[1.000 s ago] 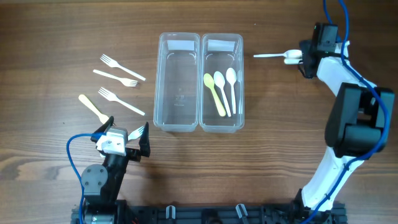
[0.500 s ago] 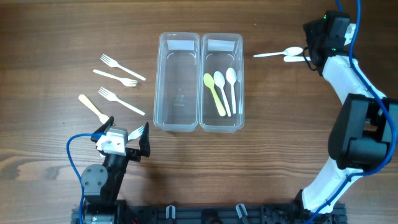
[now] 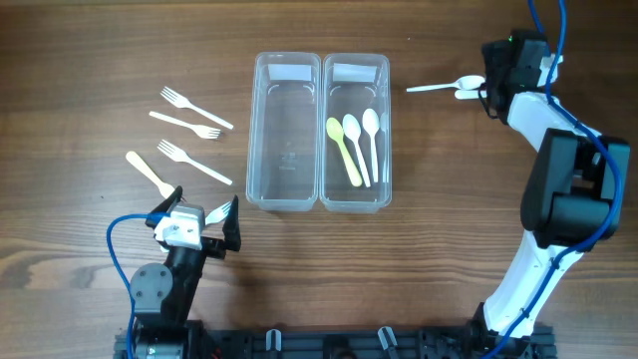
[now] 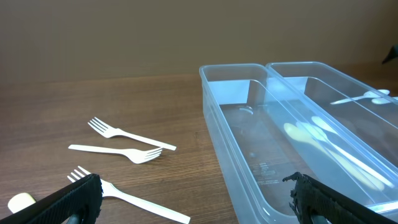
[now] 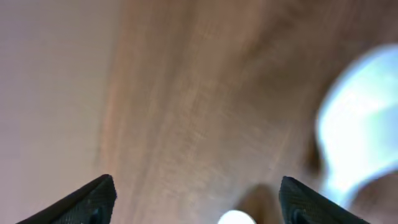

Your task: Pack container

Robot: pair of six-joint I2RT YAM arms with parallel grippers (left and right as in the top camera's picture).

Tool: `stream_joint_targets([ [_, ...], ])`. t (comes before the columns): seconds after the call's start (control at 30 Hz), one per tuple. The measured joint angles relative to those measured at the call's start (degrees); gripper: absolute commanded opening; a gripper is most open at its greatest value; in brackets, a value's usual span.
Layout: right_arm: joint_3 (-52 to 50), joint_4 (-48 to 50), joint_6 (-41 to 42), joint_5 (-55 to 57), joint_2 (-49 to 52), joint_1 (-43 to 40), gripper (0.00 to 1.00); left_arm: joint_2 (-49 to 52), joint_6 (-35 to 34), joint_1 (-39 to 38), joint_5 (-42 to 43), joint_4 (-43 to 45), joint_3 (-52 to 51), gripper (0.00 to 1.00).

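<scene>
Two clear containers stand side by side at the table's middle. The left container (image 3: 286,189) is empty; the right container (image 3: 356,197) holds a yellow spoon (image 3: 344,150) and white spoons (image 3: 365,140). Three white forks (image 3: 196,108) and a cream utensil (image 3: 148,172) lie at the left. Two white spoons (image 3: 449,87) lie at the far right. My right gripper (image 3: 487,93) is open and low over their bowl ends; its wrist view (image 5: 196,186) is blurred, with a white spoon (image 5: 360,137) at the right. My left gripper (image 3: 199,217) is open and empty near the front, with the forks (image 4: 130,134) beyond it.
The left container's near wall (image 4: 239,155) stands just right of my left gripper (image 4: 193,208). The nearest fork (image 4: 134,199) lies between its fingers. Bare wood surrounds the containers.
My right wrist has swung back and turned a little near the two white spoons, which stay on the table. The left arm has not moved.
</scene>
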Motion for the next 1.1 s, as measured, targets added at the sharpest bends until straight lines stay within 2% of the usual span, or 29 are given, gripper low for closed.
stream_joint_targets([
  [0.1, -0.02, -4.74, 4.04, 0.00, 0.00, 0.00, 0.86, 0.00, 0.00, 0.00, -0.02, 0.00, 0.00, 1.00],
  [0.23, 0.37, -7.17, 5.95, -0.92, -0.07, 0.00, 0.94, 0.00, 0.00, 0.00, -0.02, 0.00, 0.00, 1.00],
  [0.3, 0.79, -10.14, 6.16, -1.97, -0.72, -0.07, 0.95, 0.00, 0.00, 0.00, 0.00, 0.00, 0.00, 1.00],
  [0.4, 0.79, -13.40, 5.86, -2.64, -1.84, -0.04, 0.99, 0.00, 0.00, 0.00, -0.02, 0.00, 0.00, 1.00],
  [0.7, 0.74, -27.02, 1.46, -2.56, -8.76, -0.07, 0.99, 0.00, 0.00, 0.00, -0.02, 0.00, 0.00, 1.00],
  [0.8, 0.70, -22.80, -4.70, -1.66, -8.81, -0.07, 1.00, 0.00, 0.00, 0.00, -0.02, 0.00, 0.00, 1.00],
  [0.9, 0.63, -16.96, -7.15, -1.51, -8.83, -0.07, 1.00, 0.00, 0.00, 0.00, 0.00, 0.00, 0.00, 1.00],
  [1.1, 0.63, -12.74, -3.98, 1.36, -8.81, -0.07, 1.00, 0.00, 0.00, 0.00, -0.02, 0.00, 0.00, 1.00],
])
